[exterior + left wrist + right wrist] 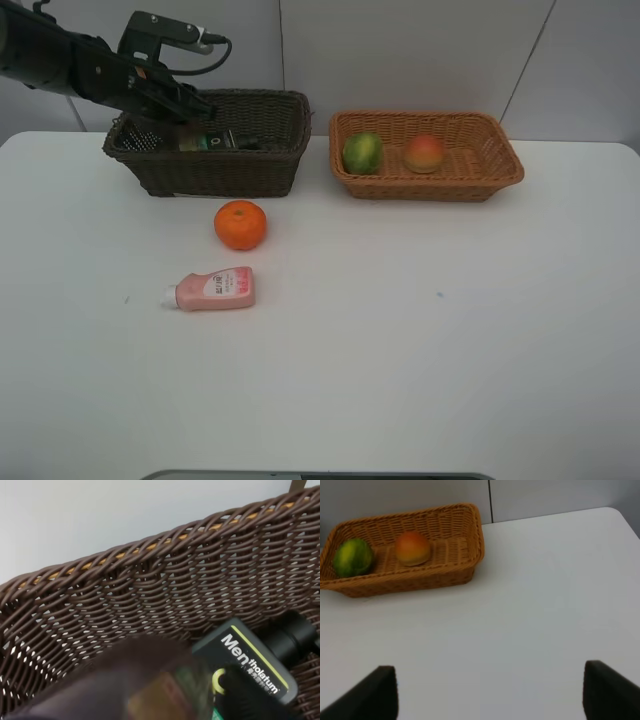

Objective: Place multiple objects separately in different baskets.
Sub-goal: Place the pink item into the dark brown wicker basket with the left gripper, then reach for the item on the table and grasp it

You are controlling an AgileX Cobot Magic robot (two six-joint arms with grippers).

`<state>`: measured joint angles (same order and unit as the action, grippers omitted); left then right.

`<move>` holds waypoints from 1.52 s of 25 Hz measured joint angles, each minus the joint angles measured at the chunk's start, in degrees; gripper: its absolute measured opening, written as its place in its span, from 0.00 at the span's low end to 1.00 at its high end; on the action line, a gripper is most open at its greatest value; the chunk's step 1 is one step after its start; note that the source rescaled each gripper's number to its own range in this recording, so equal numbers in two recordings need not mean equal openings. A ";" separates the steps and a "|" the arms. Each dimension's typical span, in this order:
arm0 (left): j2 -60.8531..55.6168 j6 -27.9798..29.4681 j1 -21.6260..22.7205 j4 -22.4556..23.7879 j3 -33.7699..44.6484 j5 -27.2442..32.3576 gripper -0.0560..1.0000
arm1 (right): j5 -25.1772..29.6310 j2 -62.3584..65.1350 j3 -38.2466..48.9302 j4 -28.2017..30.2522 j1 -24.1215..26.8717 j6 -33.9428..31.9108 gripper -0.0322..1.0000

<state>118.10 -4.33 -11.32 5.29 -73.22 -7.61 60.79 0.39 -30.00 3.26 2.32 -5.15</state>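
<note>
At 11 o'clock, left hand: reaches in from 10 o'clock over the left end of the dark basket, its tip down past the rim. Whether its fingers are spread or pinching something cannot be told, as a blur fills part of the wrist view.
Dark basket: brown wicker, deep, at 11 o'clock on the surface.
Pump bottle: dark with a green label, lying on the floor of the dark basket with its black pump pointing toward the right end.
Pink bottle: lying on its side on the surface at 7 o'clock of the orange, white cap toward 9 o'clock.
Orange: on the surface at 6 o'clock of the dark basket, near its front wall but apart from it.
Green fruit: in the left end of the tan basket.
Peach: in the middle of the tan basket, at 3 o'clock of the green fruit and apart from it.
Tan basket: shallow, at 1 o'clock on the surface, just beside the dark basket.
Right hand: fingers spread wide with nothing between them, above bare surface with the tan basket ahead.
Surface: white.
</note>
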 joint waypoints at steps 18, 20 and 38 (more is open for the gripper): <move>-10.02 0.00 -0.08 0.00 -0.15 8.51 0.90 | 0.00 0.00 0.00 0.00 0.00 0.00 0.49; -11.41 0.00 -0.53 0.00 -0.14 11.22 0.90 | 0.00 0.00 0.00 0.00 0.00 0.00 0.49; -14.92 0.00 -12.85 0.00 -0.14 40.86 0.90 | 0.00 0.00 0.00 0.00 0.00 0.00 0.49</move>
<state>103.18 -4.33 -24.17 5.29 -73.36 33.24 60.79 0.39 -30.00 3.26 2.32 -5.15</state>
